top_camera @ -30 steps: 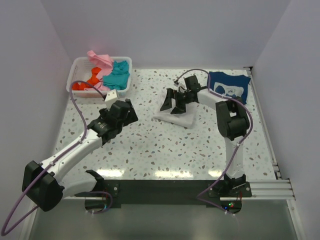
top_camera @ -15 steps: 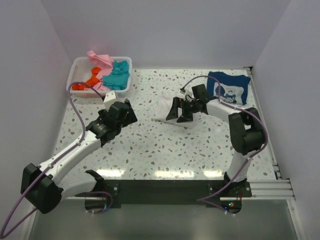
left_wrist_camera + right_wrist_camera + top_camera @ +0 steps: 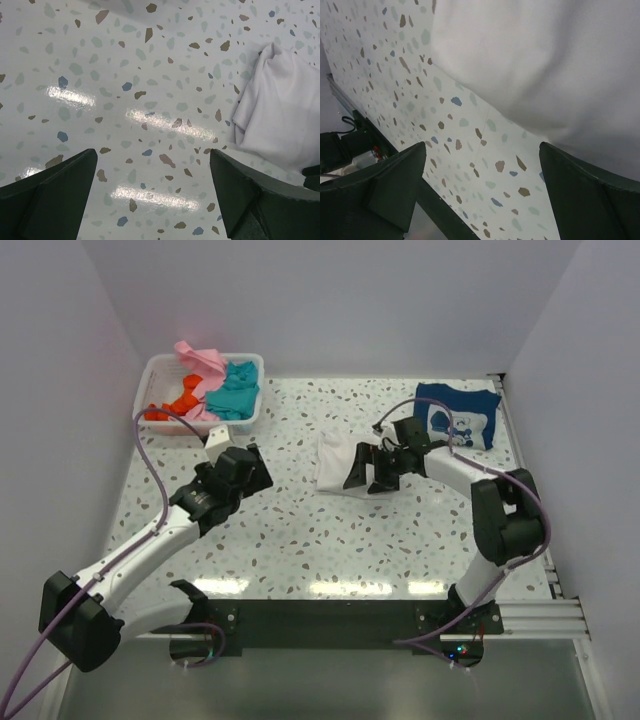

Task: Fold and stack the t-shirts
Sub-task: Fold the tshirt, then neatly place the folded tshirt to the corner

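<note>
A plain white t-shirt (image 3: pixel 334 462) lies roughly folded on the table's middle. It also shows at the right of the left wrist view (image 3: pixel 280 110) and fills the top of the right wrist view (image 3: pixel 545 60). My right gripper (image 3: pixel 368 470) is open and empty, low over the shirt's right edge; in its own view (image 3: pixel 482 150) bare table lies between the jaws. My left gripper (image 3: pixel 246 464) is open and empty, left of the shirt, over bare table (image 3: pixel 153 155). A navy t-shirt with a white print (image 3: pixel 458 417) lies flat at the back right. Pink (image 3: pixel 200 358), orange (image 3: pixel 176 402) and teal (image 3: pixel 236 388) t-shirts fill the basket.
The white slotted basket (image 3: pixel 160 368) stands at the back left corner. The speckled table (image 3: pixel 330 540) is walled on three sides. A metal rail (image 3: pixel 545 540) runs along the right edge. The arm bases sit on a black plate at the near edge.
My right gripper has moved nearer and to the right, from over the white shirt's middle to its right edge. The shirt now lies narrower. My left gripper has shifted slightly.
</note>
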